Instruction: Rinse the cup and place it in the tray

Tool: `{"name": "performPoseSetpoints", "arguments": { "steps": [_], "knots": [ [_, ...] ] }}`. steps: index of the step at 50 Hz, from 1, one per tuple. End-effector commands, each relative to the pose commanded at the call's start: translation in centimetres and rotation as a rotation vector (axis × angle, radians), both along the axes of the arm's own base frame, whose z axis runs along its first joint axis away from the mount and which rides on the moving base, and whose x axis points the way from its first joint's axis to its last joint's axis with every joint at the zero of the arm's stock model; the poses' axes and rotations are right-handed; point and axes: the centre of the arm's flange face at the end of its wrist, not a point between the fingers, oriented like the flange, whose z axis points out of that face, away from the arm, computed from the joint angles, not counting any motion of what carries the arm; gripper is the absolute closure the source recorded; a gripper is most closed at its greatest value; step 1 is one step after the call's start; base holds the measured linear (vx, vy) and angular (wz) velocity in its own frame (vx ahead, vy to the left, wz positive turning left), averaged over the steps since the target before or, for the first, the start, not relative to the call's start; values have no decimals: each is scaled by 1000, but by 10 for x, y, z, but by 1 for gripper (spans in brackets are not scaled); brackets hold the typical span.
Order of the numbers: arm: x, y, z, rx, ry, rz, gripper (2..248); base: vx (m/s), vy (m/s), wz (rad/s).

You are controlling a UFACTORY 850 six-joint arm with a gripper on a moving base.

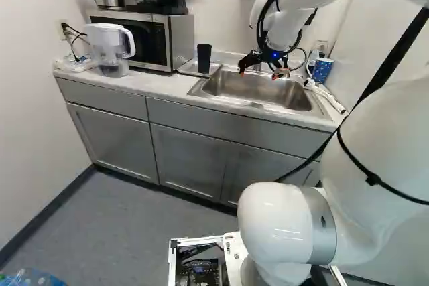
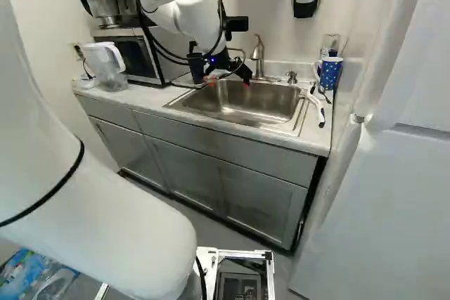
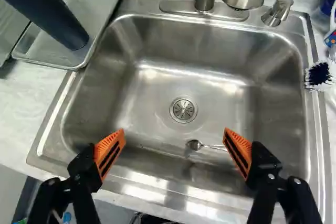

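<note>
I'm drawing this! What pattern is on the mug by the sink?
The mug is blue with white spots, clearest in the right base view.

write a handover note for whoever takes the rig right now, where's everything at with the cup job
End effector: open and empty, over the sink.
Cup: the dark one, standing in the metal tray beside the sink.
Done: cup is in the tray. Whether it was rinsed, the pictures can't show.
Left: probably just moving the arm clear, if the rinse is confirmed.
Also there: a spoon in the sink; a blue mug on the counter at the right of the right base view.
</note>
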Motion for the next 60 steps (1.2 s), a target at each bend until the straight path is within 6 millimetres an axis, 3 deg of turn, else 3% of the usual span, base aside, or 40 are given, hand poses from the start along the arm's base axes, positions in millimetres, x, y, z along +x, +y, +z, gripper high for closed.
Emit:
{"name": "performPoseSetpoints", "arguments": {
  "steps": [60],
  "knots": [
    [0, 0, 0, 0, 0, 0, 3, -99, 51, -3]
  ]
}}
